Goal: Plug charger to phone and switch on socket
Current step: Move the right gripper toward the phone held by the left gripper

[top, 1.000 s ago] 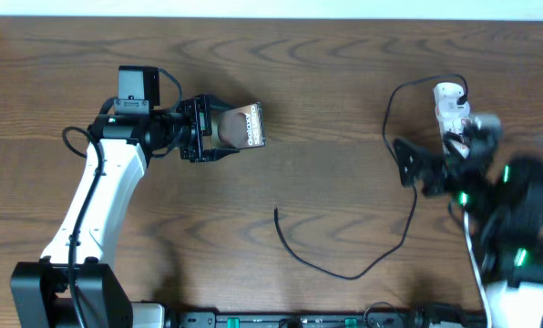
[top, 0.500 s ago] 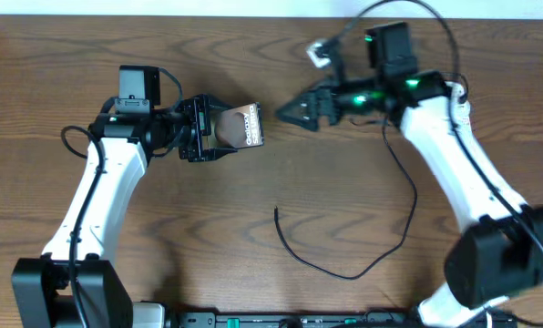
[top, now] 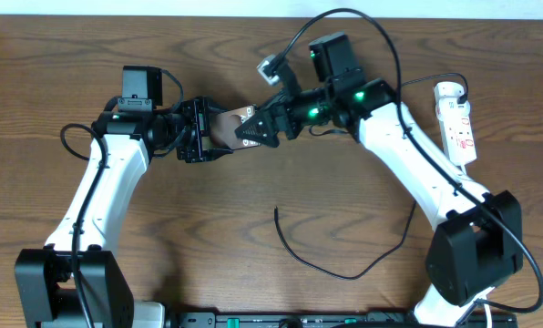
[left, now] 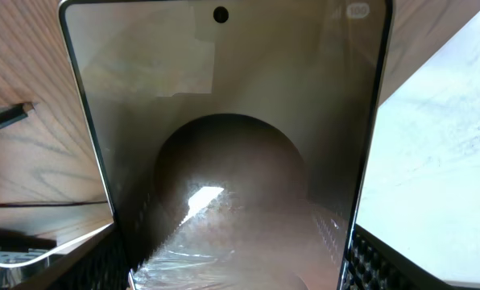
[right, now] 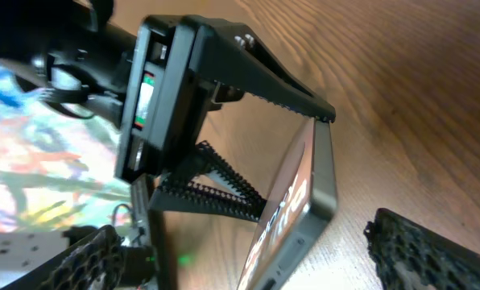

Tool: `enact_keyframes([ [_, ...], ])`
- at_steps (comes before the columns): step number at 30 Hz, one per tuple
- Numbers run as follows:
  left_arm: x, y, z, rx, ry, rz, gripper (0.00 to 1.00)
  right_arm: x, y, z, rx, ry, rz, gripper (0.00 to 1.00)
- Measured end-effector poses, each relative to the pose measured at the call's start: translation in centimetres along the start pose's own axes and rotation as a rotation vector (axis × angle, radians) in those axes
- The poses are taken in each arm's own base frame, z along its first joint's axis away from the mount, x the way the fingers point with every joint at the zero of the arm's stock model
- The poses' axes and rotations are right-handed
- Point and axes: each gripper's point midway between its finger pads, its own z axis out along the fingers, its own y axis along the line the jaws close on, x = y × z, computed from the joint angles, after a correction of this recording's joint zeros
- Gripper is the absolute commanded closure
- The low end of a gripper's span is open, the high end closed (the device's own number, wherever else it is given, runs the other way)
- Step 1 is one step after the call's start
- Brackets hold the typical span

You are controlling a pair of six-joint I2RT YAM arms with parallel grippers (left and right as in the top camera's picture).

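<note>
Clamping the smartphone (top: 232,126) by its two long edges, your left end effector (top: 212,129) holds the handset above the wooden surface (top: 208,264) at the upper middle of the overhead view. The glossy brown screen fills the left wrist camera. Your right end effector (top: 251,130) hangs at the smartphone's free end. Its ribbed fingers (right: 433,250) stand wide apart, one on either side of the handset's end in the right wrist view, gripping nothing. Whether they touch it cannot be told. White lettering runs along the screen near that end. The black charger cable (top: 344,273) lies loose on the surface well below both end effectors, curving in a long arc. Its plug tip (top: 276,210) points up toward the smartphone but is well apart from it. The white power strip (top: 456,118) with red markings rests near the right edge, beside your right arm and well apart from the smartphone.
</note>
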Motion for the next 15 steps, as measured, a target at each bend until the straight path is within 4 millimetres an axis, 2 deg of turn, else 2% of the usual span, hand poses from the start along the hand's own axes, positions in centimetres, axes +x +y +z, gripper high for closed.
enact_keyframes([
  [7, -0.2, 0.0, 0.0, -0.001, -0.016, -0.002, 0.93, 0.9, 0.6, 2.5, 0.080, 0.042, -0.039, 0.16],
  [10, -0.1, 0.1, 0.1, -0.003, -0.015, 0.000, 0.93, 0.9, 0.3, 2.7, 0.107, 0.042, -0.021, 0.18],
  [15, 0.0, 0.2, 0.2, -0.007, -0.012, 0.000, 0.93, 0.8, -0.5, 2.5, 0.160, 0.034, 0.038, 0.27],
])
